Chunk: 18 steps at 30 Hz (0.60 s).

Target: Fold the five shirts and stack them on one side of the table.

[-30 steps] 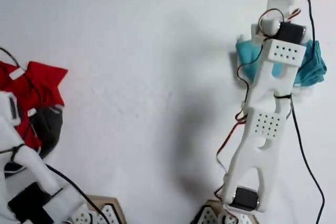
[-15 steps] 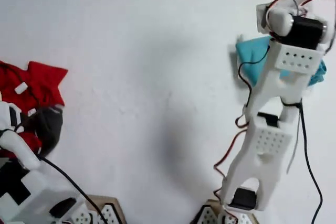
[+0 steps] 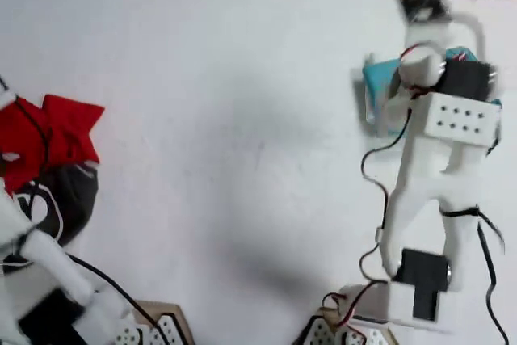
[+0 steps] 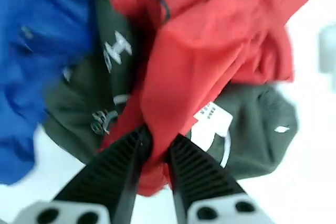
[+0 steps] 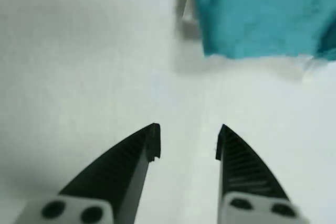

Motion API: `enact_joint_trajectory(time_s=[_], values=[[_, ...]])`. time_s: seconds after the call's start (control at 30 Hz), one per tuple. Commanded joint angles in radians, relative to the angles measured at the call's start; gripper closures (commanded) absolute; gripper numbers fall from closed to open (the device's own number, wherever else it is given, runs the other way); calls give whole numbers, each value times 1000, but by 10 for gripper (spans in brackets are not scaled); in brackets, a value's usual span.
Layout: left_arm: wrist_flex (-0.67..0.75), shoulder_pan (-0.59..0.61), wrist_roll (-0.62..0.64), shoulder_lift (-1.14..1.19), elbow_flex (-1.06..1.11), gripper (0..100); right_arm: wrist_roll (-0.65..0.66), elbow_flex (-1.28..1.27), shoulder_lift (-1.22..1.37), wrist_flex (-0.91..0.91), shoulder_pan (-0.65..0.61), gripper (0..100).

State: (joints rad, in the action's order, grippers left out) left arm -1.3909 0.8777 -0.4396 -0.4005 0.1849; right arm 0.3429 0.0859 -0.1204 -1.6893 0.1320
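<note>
Left fingers [image 4: 127,163] pinch red shirt [image 4: 210,45]; right fingers [image 5: 128,163] spread near teal shirt [image 5: 257,11].

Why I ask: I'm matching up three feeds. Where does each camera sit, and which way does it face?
High view: fixed above the white table, looking down; shows the left arm by the red shirt, the right arm over the teal shirt.
Left wrist view: on the left wrist, facing along its jaws, shut on the red shirt, beside a dark shirt and blue shirt.
Right wrist view: on the right wrist, facing the table past open jaws, teal shirt beyond.
Shared: each wrist view's shirt also shows from above.
</note>
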Motion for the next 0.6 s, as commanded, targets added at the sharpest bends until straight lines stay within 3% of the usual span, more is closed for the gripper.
enact_joint_trajectory(time_s=[0.0, 0.2, 0.4, 0.57], values=[[-18, -120, 77, -172, -82, 976, -6, -285, -108, 117, -1, 821], [-12, -460, 170, -328, -84, 976, -3, -621, -239, 274, -1, 821], [-12, -845, 181, -345, -84, 976, -3, -921, -377, 458, -1, 821], [43, -1073, 183, -344, -84, 976, -3, -1080, -435, 584, -1, 821]])
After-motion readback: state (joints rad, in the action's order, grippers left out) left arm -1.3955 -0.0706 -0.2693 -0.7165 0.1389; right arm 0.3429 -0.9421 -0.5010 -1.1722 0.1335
